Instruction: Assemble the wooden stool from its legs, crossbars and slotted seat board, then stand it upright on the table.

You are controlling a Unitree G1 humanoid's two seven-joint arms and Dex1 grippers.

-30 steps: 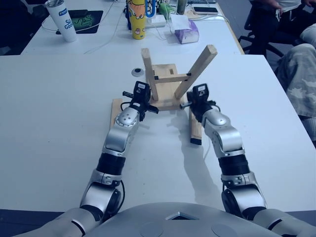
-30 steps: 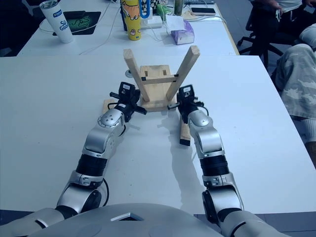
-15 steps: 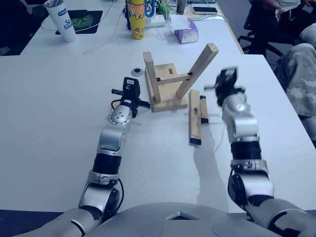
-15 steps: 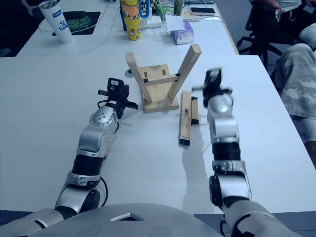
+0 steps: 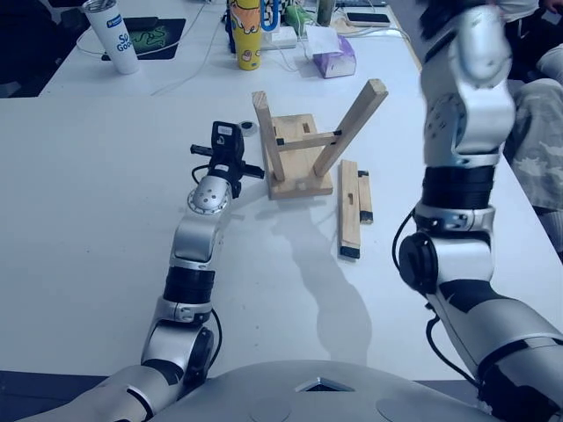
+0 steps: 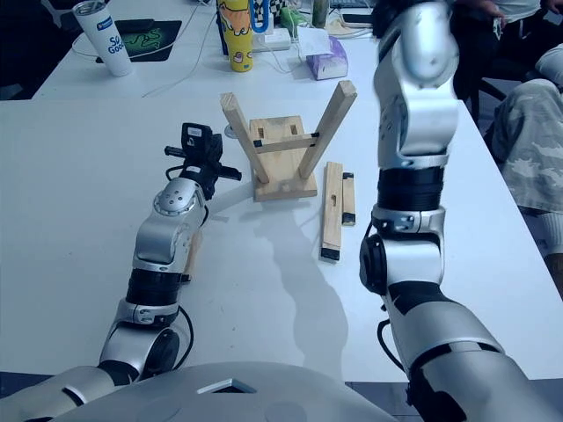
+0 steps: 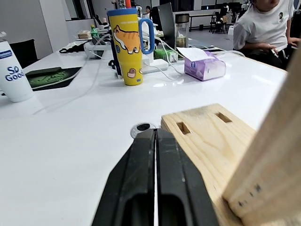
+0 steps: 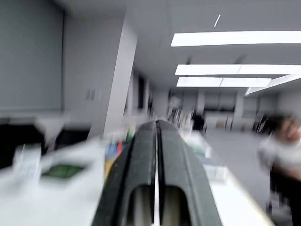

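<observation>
The partly built stool lies upside down: its slotted seat board (image 5: 299, 171) is flat on the white table, with two legs (image 5: 266, 132) (image 5: 354, 119) sticking up and a crossbar (image 5: 308, 139) between them. A loose leg (image 5: 349, 209) and a short crossbar (image 5: 364, 195) lie to its right. Another wooden piece (image 6: 192, 251) peeks out beside my left forearm. My left gripper (image 7: 155, 133) is shut and empty, just left of the near leg, low over the table (image 5: 230, 154). My right arm (image 5: 466, 61) is raised high above the table; its gripper (image 8: 156, 125) is shut and empty.
A cable grommet (image 5: 248, 129) sits in the table just beyond the left gripper. On the desk behind stand a yellow mug (image 5: 244, 35), a white tumbler (image 5: 113, 35) and a tissue box (image 5: 332, 57). A seated person is at the right edge.
Both grippers have come away from the seat board. The right arm has swung from table level to high overhead. The left gripper has drawn back to the left and slightly farther away.
</observation>
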